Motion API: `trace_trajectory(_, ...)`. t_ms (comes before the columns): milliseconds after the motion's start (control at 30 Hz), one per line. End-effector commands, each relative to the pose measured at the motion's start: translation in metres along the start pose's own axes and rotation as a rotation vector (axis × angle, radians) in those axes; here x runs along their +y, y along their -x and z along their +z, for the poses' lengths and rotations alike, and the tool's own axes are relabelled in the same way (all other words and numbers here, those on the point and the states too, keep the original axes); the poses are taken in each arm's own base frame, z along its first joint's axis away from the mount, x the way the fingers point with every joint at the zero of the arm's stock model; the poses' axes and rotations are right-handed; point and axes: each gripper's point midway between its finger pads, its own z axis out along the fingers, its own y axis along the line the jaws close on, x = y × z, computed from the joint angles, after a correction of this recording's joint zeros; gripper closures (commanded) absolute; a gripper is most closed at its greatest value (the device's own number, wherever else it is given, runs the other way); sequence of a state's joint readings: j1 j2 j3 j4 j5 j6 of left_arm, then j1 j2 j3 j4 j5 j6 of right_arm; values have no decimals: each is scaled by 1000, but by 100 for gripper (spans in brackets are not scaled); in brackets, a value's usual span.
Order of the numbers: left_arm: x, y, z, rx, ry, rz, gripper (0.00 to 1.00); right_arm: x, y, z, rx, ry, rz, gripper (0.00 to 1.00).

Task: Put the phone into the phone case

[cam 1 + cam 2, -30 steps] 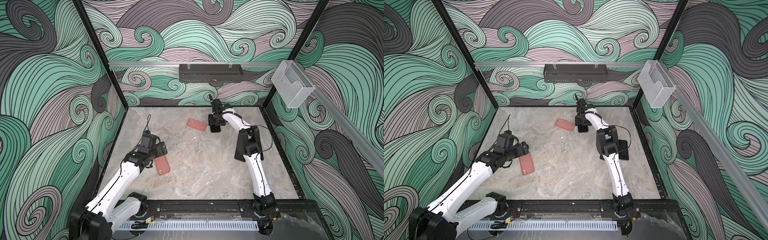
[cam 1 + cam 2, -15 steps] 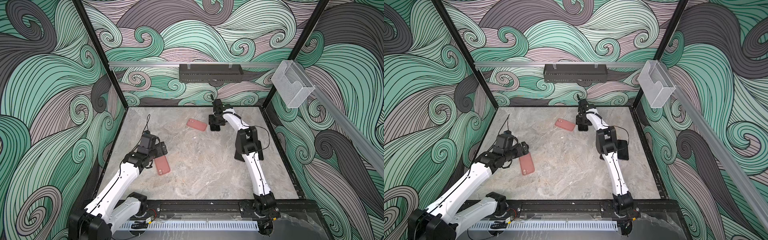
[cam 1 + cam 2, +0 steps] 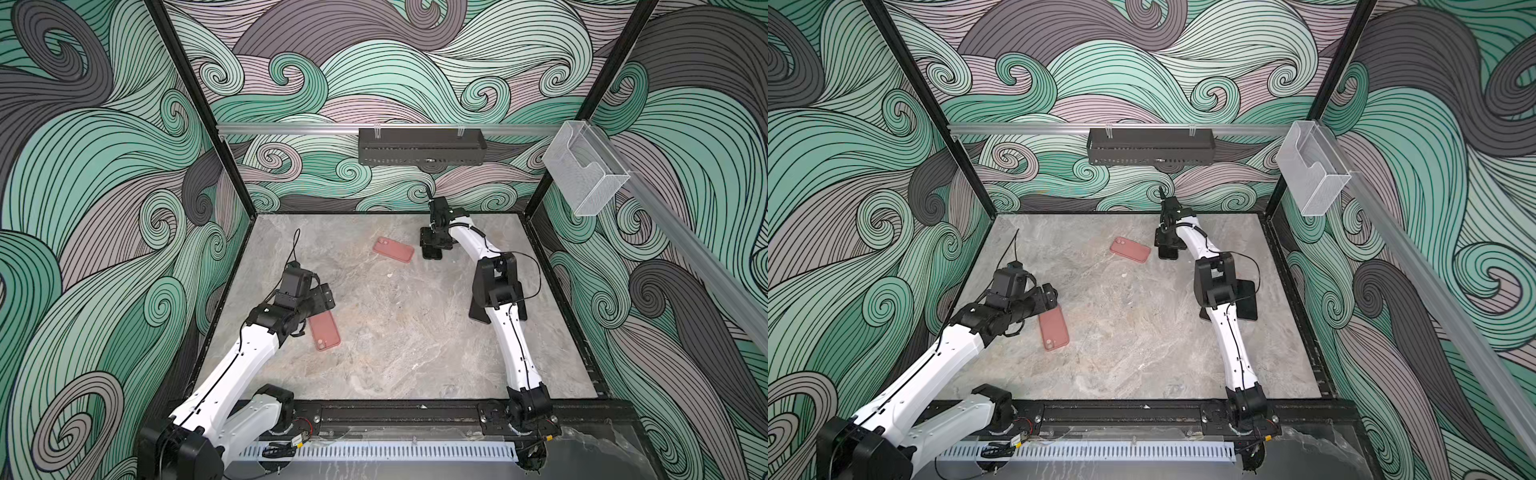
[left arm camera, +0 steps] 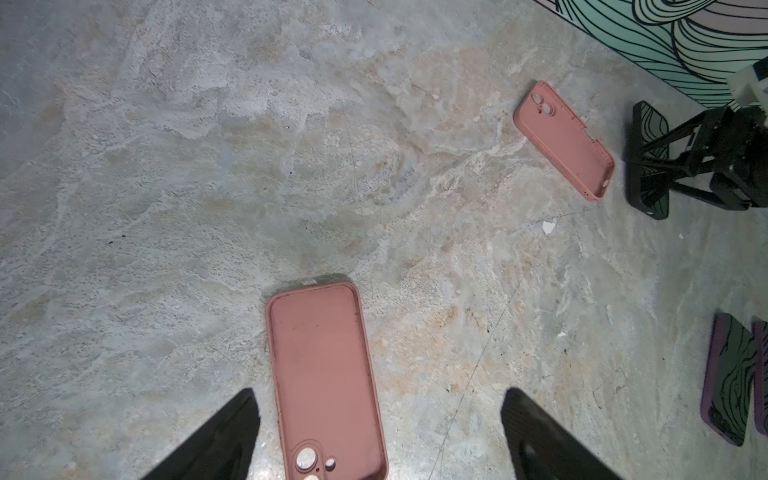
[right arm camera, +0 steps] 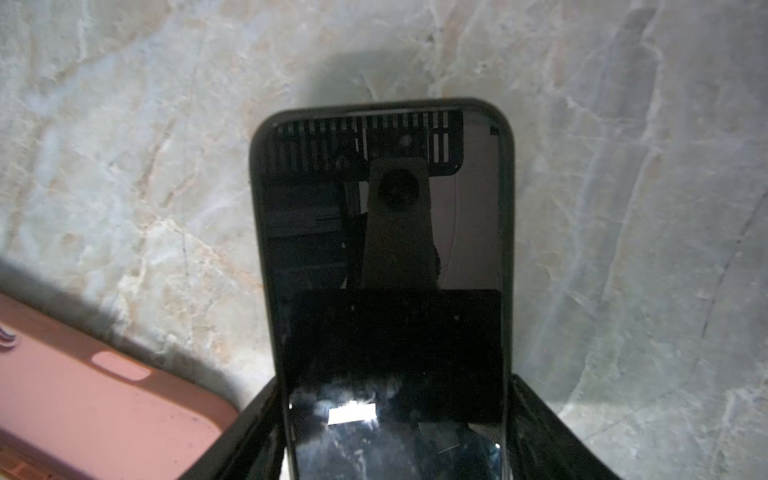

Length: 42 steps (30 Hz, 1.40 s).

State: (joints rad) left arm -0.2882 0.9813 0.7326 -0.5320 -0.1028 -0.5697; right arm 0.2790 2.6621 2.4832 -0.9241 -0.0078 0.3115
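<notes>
The phone (image 5: 382, 249) is black with a glossy dark screen, low over the marble floor at the back, seen in both top views (image 3: 432, 253) (image 3: 1167, 253). My right gripper (image 5: 392, 384) is shut on it, one finger against each long edge. Just left of it lies an empty pink phone case (image 3: 394, 249) (image 5: 83, 399), inside up. A second empty pink phone case (image 4: 322, 365) (image 3: 326, 332) lies on the floor at the left, inside up. My left gripper (image 4: 379, 399) hangs open above its camera-hole end, fingers wide apart and touching nothing.
Two dark purple-edged phones (image 4: 727, 378) lie on the floor beside the right arm's elbow (image 3: 478, 309). A black tray (image 3: 419, 145) and a white mesh holder (image 3: 582, 174) hang on the walls. Patterned walls close in the marble floor (image 3: 415, 332).
The right arm has shifted slightly, nudging the phone a little toward the back wall. The left arm and both pink cases have stayed where they were.
</notes>
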Motion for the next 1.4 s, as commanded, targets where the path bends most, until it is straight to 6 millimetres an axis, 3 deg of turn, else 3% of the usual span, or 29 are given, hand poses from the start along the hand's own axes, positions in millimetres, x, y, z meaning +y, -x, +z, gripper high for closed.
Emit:
trace_trajectory(0, -3, 7, -4, 4, -2, -12, 7, 3, 7, 7, -17, 32, 27, 58)
trace_trajectory(533, -5, 4, -1, 21, -15, -13, 7, 16, 11, -7, -18, 121, 17, 29)
trace_trajectory(1367, -10, -2, -5, 55, -45, 19, 6, 17, 26, -27, -80, 155, -4, 14)
